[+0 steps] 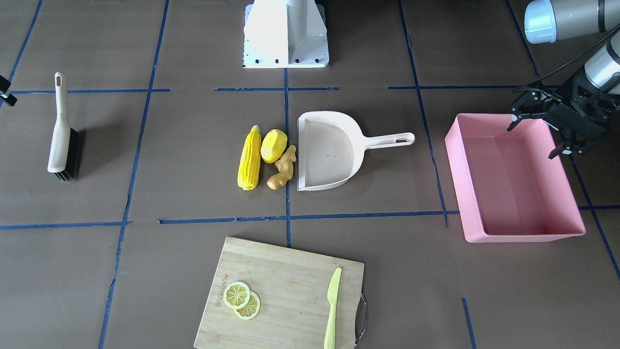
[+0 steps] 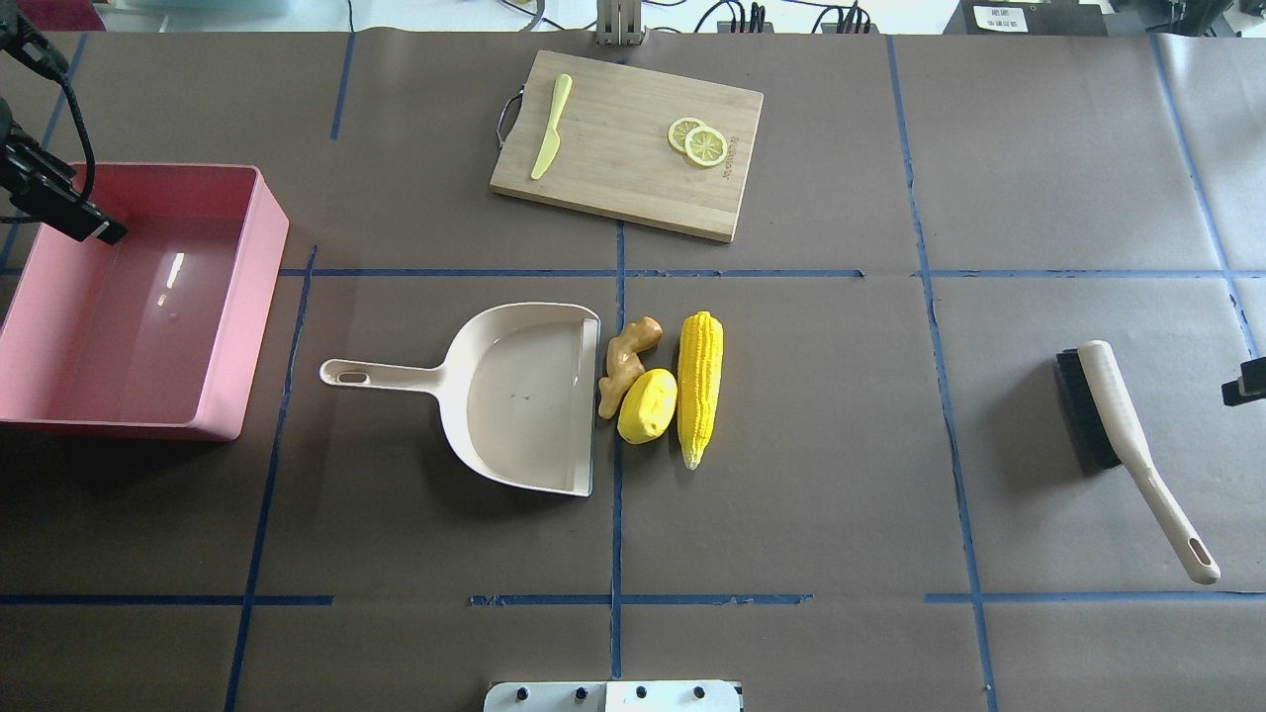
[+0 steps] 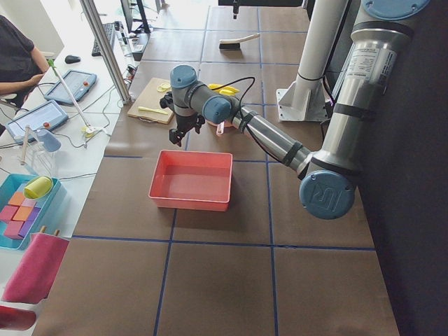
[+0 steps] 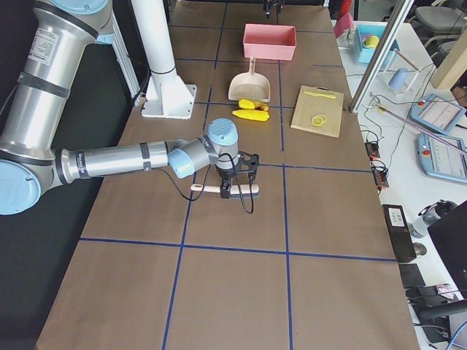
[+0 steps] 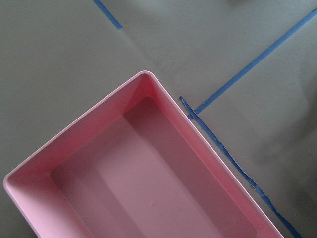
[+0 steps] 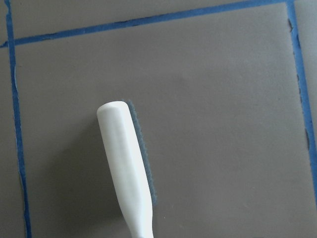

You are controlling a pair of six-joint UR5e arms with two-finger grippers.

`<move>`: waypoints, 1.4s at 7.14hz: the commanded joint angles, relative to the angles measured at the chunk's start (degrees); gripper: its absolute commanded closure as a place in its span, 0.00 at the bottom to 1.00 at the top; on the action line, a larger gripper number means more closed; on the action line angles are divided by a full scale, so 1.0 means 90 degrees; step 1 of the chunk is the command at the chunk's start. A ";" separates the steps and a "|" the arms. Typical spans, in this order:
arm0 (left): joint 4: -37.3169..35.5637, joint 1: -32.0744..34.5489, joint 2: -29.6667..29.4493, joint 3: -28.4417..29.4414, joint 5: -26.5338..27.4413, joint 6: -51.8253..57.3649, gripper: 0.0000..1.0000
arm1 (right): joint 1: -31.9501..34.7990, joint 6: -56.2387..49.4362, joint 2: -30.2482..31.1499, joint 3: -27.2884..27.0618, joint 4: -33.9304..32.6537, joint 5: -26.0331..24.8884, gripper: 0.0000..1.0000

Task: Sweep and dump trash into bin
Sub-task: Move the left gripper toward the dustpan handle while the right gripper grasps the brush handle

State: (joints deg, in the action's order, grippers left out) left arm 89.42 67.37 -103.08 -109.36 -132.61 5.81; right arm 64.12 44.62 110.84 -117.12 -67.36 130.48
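The trash lies mid-table in a row: a long yellow corn cob [image 1: 249, 158], a round yellow lemon-like fruit [image 1: 273, 145] and a tan ginger root [image 1: 283, 168], right beside the open mouth of a cream dustpan [image 1: 329, 152]. The pink bin [image 1: 455, 165] stands empty on the robot's left; it also shows in the left wrist view [image 5: 163, 168]. My left gripper [image 1: 532, 141] hovers open and empty over the bin. My right gripper [image 2: 1244, 381] hovers open over a brush [image 2: 1118, 425].
The brush [image 6: 126, 168] has a cream handle and black bristles and lies flat on the robot's right. A wooden cutting board [image 1: 286, 295] with two lemon slices [image 1: 242, 299] and a lime-green knife [image 1: 333, 300] sits across the table from the robot. The robot's white base [image 1: 286, 34] stands at the near edge.
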 commanded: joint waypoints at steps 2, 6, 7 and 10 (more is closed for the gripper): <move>0.0005 -0.0258 -0.0070 0.0041 0.0339 -0.0020 0.00 | -0.1211 0.0770 0.0214 0.0006 0.0589 -0.0549 0.01; 0.0015 -0.0259 -0.0119 0.0168 0.0339 0.0028 0.00 | -0.1928 0.0823 -0.0108 0.0667 0.0756 -0.0630 0.01; 0.0015 -0.0259 -0.0138 0.0169 0.0339 0.0028 0.00 | -0.2006 0.0823 -0.0119 0.0737 0.0756 -0.0620 0.02; 0.0025 -0.0259 -0.0139 0.0169 0.0339 0.0048 0.00 | -0.2164 0.0823 -0.0119 0.0816 0.0707 -0.0620 0.12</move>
State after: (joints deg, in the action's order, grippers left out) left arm 89.58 65.04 -104.31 -107.80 -129.55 6.22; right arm 44.97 52.03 109.80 -110.08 -60.87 124.89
